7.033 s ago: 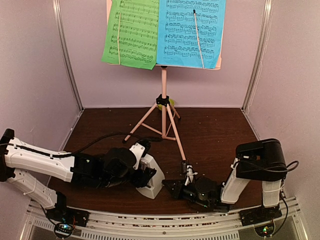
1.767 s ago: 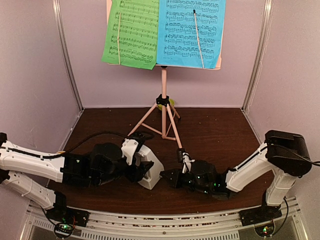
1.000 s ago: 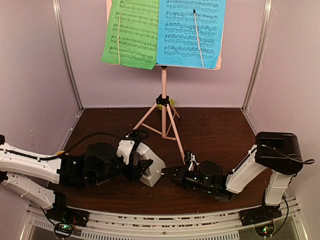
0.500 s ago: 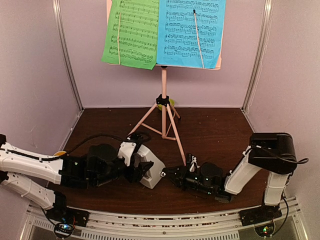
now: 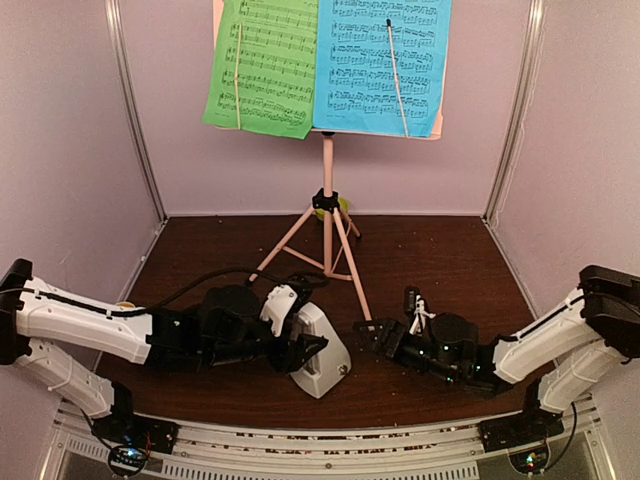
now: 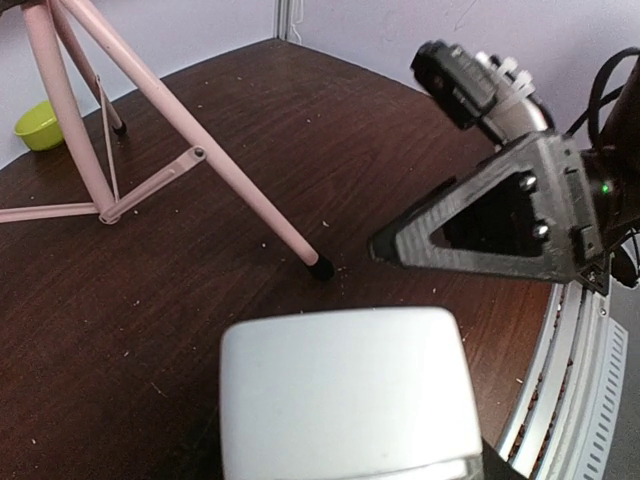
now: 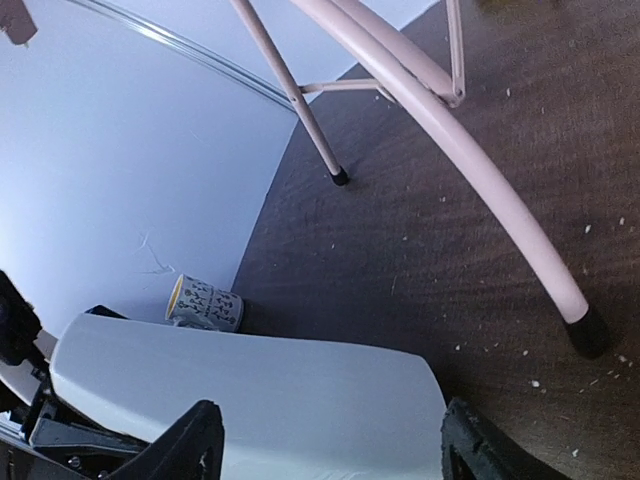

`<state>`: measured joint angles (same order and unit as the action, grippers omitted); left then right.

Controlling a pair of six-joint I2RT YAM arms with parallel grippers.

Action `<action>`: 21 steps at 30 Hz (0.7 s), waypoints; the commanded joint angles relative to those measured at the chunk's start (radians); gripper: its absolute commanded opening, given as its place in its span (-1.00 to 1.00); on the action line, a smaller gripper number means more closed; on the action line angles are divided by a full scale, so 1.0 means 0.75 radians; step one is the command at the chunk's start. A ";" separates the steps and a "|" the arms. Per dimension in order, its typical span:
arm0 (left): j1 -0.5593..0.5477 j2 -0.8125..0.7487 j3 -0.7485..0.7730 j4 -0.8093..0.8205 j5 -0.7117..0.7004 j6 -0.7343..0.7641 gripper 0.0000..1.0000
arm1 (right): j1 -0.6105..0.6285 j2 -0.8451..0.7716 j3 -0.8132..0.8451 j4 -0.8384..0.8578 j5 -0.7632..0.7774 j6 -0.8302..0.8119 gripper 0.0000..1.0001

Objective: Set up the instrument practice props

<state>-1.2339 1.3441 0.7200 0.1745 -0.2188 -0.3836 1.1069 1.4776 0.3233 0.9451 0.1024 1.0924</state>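
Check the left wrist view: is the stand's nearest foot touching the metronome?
No, the stand's black-capped foot rests on the table, with a strip of bare wood between it and the metronome.

You have a white patterned mug [image 7: 203, 303] standing upright at the left edge of the dark wooden table [image 5: 440, 260], close to the foot of the pale left wall [image 5: 60, 150]. Far back, near the rear wall [image 5: 250, 170], you can see a small lime-green bowl [image 6: 40, 125] sitting on the tabletop. Pale specks [image 7: 534, 383] lie scattered over the wood around the middle.
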 commanded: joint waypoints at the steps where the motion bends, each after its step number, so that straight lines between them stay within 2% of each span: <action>1: 0.056 0.005 0.091 0.245 0.136 0.021 -0.41 | 0.048 -0.268 0.104 -0.539 0.205 -0.367 0.53; 4: 0.076 0.036 0.135 0.199 0.209 0.065 -0.32 | 0.062 -0.427 0.138 -0.775 0.314 -0.500 0.62; 8: 0.077 0.092 0.211 0.102 0.283 0.144 -0.21 | 0.062 -0.569 0.164 -0.914 0.393 -0.637 0.77; 12: 0.076 0.109 0.225 0.072 0.300 0.187 -0.07 | 0.061 -0.633 0.200 -1.010 0.443 -0.736 0.99; 17: 0.077 0.137 0.247 0.022 0.360 0.233 0.05 | 0.062 -0.643 0.267 -1.082 0.464 -0.826 1.00; 21: 0.077 0.171 0.285 -0.043 0.369 0.275 0.05 | 0.061 -0.693 0.293 -1.123 0.467 -0.819 1.00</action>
<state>-1.1770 1.4658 0.8639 0.0772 0.0227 -0.2306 1.1507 1.0023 0.5030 0.1661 0.4171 0.5179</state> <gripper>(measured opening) 0.625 0.999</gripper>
